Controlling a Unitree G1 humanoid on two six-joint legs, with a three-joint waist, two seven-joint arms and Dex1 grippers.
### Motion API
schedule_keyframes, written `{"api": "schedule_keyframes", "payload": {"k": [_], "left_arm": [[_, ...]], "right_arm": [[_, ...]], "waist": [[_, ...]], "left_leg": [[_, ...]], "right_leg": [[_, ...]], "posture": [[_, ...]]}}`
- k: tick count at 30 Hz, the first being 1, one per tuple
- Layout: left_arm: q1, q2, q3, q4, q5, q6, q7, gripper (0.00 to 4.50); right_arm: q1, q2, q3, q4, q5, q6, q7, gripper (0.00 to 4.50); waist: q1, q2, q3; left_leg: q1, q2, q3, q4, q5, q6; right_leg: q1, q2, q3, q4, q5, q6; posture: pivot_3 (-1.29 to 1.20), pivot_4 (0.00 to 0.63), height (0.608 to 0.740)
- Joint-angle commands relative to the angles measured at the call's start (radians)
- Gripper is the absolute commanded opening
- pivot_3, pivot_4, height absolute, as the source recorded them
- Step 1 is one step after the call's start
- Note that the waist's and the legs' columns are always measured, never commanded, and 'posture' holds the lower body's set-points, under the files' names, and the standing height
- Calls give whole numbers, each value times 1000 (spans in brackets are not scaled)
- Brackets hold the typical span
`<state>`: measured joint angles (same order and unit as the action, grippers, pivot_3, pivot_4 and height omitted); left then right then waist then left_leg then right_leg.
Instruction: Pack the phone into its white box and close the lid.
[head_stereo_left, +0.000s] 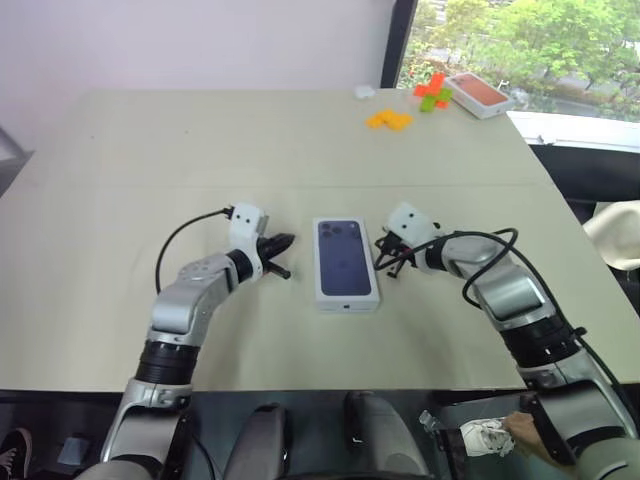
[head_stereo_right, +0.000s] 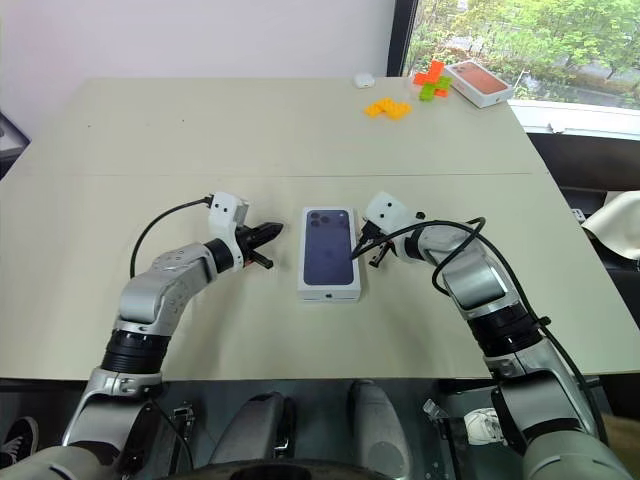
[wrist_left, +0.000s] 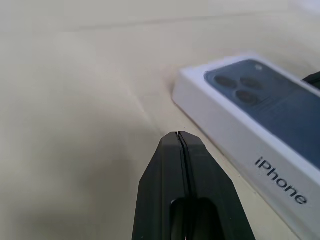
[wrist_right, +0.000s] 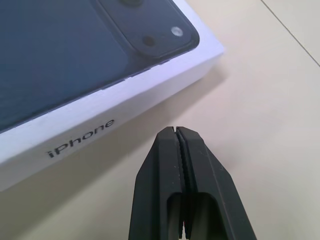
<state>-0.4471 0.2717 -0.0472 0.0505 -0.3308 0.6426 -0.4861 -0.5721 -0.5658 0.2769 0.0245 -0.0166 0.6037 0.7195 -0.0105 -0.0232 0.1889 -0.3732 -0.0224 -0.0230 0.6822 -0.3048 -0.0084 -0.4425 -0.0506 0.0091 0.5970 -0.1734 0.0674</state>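
Lid (head_stereo_left: 346, 262) with the printed dark blue phone back sits on the white box, closed, in the middle of the worktop (head_stereo_left: 200, 160), between our two grippers. On its white side walls we read the word "iPhone" in both wrist views. The phone itself is not to be seen; we cannot tell from the pictures if it is inside.

Our left gripper (head_stereo_left: 283, 243) hovers just beside the left long side of the box, apart from it, with its two black fingers (wrist_left: 186, 165) pressed together and nothing between them. Our right gripper (head_stereo_left: 385, 258) is near the right long side of the box, also apart from it, and its fingers (wrist_right: 180, 155) are pressed together in the same way, empty.

At the far right corner of the worktop lie some orange and green blocks (head_stereo_left: 405, 108), a small white thing (head_stereo_left: 364, 92) and an orange-topped box (head_stereo_left: 480, 95), well apart from the closed box.
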Motion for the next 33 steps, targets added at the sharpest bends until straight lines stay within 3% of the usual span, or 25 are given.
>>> {"api": "schedule_keyframes", "payload": {"k": [1, 33], "left_arm": [[-18, -9, -29, -7, 21, -24, -9, 0], [-13, -37, -47, -94, -1, 22, -45, 0]], "right_arm": [[-22, 11, -9, -15, -9, -18, -7, 66], [-11, 16, -37, -131, 57, 39, 60, 66]], "waist": [[-1, 0, 0], [-1, 0, 0]], "left_leg": [[0, 0, 0, 0, 0, 0], [0, 2, -1, 0, 0, 0]], "right_leg": [[0, 0, 0, 0, 0, 0], [0, 2, 0, 0, 0, 0]], "posture": [[0, 150, 740], [0, 150, 740]]}}
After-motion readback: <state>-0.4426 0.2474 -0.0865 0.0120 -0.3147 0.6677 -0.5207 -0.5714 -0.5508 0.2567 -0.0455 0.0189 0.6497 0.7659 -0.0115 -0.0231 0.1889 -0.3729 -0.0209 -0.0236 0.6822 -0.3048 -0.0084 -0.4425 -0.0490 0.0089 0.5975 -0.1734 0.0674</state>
